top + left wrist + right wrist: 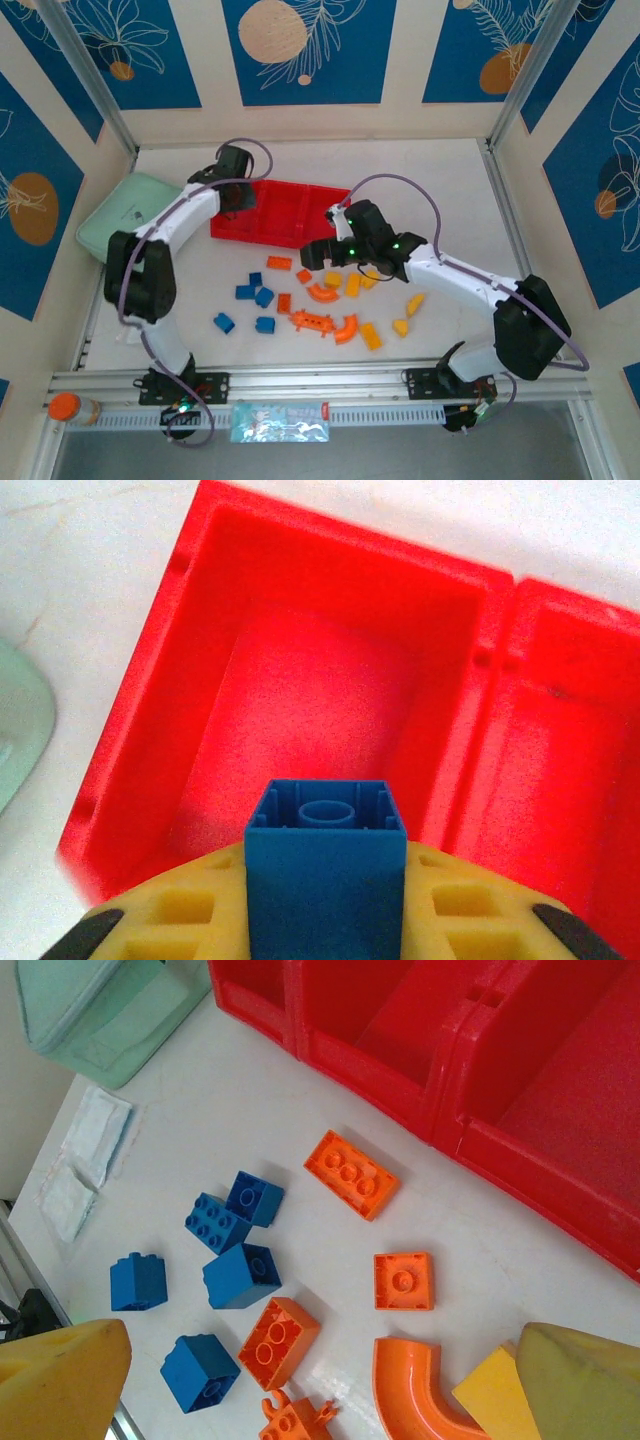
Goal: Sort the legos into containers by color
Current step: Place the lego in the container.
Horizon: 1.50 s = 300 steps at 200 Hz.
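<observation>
- The left hand (325, 925) is pinched on a blue brick (326, 865). The brick is gripped upright between the yellow pads (180, 920), with its hollow underside turned towards the wrist camera.
- The brick is held above the red tray (265, 238), over the end compartment (320, 690) that lies nearest the mint-green case (125, 215). The floor of that compartment is seen bare, and the brick is not yet touching it.
- The right hand (320, 1390) is spread wide and nothing is held in it. It hangs over the loose bricks lying on the counter (450, 200) just in front of the tray.
- Beneath that hand, on the near side of the tray, several pieces are seen: an orange flat brick (350, 1174), an orange curved piece (410, 1390) and a yellow brick (490, 1390).
- A cluster of blue bricks (240, 1275) lies a little further from the tray, towards the case.
- The step in hand is judged to be the delivery of a blue brick into the tray. Most of the sorting appears to remain, since the bulk of the bricks lies on the counter.
- For the next move, the left hand would probably need only to be lowered slightly and opened, so that the brick falls inside the compartment walls and not onto the divider.
- The other blue bricks would then belong in that same compartment. The right hand is well placed to be lowered onto an orange or yellow piece for a different compartment.
</observation>
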### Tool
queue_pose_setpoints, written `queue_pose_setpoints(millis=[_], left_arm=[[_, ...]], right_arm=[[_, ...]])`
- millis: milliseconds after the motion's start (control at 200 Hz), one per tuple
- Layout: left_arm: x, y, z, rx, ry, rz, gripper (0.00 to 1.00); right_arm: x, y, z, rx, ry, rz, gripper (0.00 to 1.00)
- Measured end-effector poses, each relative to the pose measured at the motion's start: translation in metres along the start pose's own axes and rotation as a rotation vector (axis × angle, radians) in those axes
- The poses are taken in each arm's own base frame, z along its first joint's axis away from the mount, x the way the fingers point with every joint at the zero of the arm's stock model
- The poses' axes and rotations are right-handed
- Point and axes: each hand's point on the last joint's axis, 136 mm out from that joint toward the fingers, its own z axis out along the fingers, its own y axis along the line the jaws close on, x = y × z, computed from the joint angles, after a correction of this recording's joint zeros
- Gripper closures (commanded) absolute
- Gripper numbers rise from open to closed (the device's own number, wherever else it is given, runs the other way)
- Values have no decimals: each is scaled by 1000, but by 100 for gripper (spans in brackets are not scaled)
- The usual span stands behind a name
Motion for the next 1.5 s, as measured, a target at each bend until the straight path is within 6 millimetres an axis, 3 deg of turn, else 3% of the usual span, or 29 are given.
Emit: queue_pose_setpoints(millis=[140,380,755,1015,1185,1335,1415,1501], left_arm=[[-12,0,35,-23,25,52,75],[-17,-2,62,-43,43,125,66],[-20,2,67,-66,48,162,56],[-18,3,63,-70,67,170,56],[-23,2,37,-46,60,158,56],[-31,2,-17,19,-12,108,54],[-24,3,-45,70,-40,74,53],[-3,4,-67,128,-43,41,52]], right_arm=[[1,-1,1,9,12,-3,1],[-2,-2,2,13,14,-8,1],[-1,-5,8,16,30,-15,1],[-1,-3,7,0,34,-13,1],[-8,-3,-1,-25,18,-1,1],[-16,0,-13,-43,-12,0,1],[-17,2,-17,-56,-22,-4,1],[-9,2,-17,-71,-9,-5,1]])
